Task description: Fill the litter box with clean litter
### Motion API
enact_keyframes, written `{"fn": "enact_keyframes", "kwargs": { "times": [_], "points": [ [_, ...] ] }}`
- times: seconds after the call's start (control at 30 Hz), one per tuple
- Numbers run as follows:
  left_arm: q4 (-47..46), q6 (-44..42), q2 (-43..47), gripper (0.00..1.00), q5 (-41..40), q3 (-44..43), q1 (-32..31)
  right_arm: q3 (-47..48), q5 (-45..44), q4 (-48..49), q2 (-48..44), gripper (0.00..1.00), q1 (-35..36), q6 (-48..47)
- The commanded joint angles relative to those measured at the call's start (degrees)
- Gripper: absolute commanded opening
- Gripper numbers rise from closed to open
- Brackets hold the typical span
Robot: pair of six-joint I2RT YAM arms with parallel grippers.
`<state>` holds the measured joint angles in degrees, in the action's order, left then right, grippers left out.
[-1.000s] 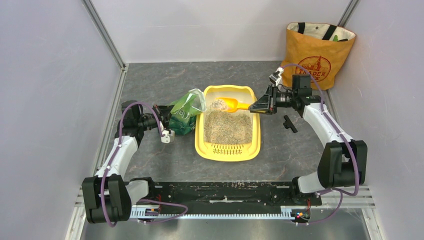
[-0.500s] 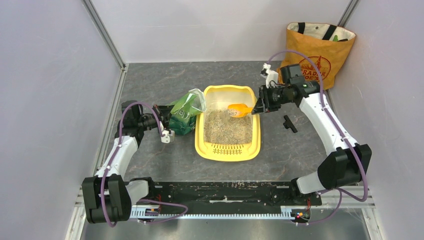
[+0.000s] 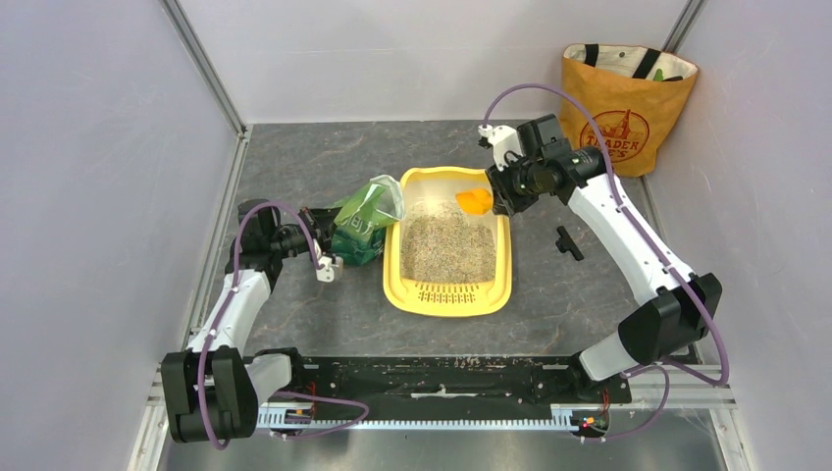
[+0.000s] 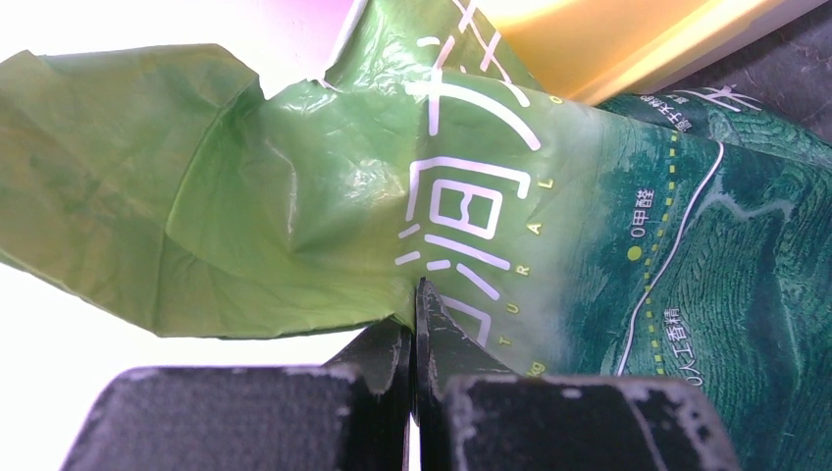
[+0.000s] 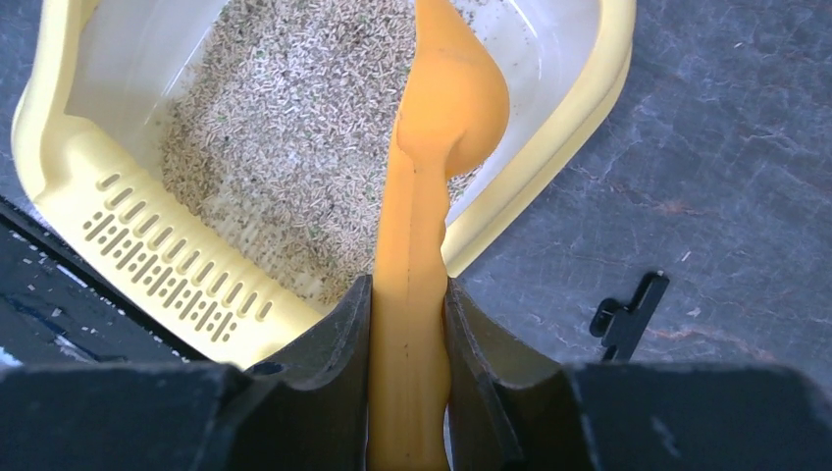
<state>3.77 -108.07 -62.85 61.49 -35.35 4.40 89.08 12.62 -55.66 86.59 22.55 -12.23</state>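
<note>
The yellow litter box stands mid-table with its slotted grate at the near end. Grey-beige clean litter covers much of its pale floor, and shows in the right wrist view. My right gripper is shut on the handle of the orange scoop, holding it tipped over the box's far right corner; the scoop runs up between my jaws. My left gripper is shut on the crinkly green litter bag, whose open mouth leans on the box's left rim. The bag fills the left wrist view.
An orange tote bag stands at the far right corner. A small black clip lies on the table right of the box, also in the right wrist view. Walls enclose the table on three sides.
My right arm has twisted almost in place, turning the scoop over the box's far end; the litter it carried is out of the scoop and lies in the box. The left arm has not moved.
</note>
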Motion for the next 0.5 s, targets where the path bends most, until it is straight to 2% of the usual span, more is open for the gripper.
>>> {"fn": "enact_keyframes", "kwargs": {
  "times": [0.0,0.1,0.2,0.27,0.37,0.47],
  "points": [
    [-4.03,2.14,2.53,0.02,0.79,0.95,-0.22,2.84,4.68,-0.29,-3.38,0.00,-0.49,0.00],
    [-4.03,3.28,3.45,0.02,0.13,1.41,-0.19,3.37,10.41,2.44,-5.32,0.00,-3.37,6.57],
    [-5.04,4.93,4.07,0.02,-0.28,1.90,-0.23,2.89,15.45,6.71,-6.50,0.00,-11.56,16.07],
    [-5.57,5.68,4.24,0.02,-0.48,2.19,-0.18,1.26,15.61,10.06,-8.20,0.00,-15.42,19.26],
    [-5.83,6.01,4.31,0.02,-0.53,2.38,-0.19,-2.91,11.78,15.80,-12.17,0.00,-19.45,24.47],
    [-6.61,6.56,4.18,0.02,-0.54,2.50,-0.19,-7.44,2.02,18.05,-14.64,0.00,-21.23,27.45]
  ]
}}
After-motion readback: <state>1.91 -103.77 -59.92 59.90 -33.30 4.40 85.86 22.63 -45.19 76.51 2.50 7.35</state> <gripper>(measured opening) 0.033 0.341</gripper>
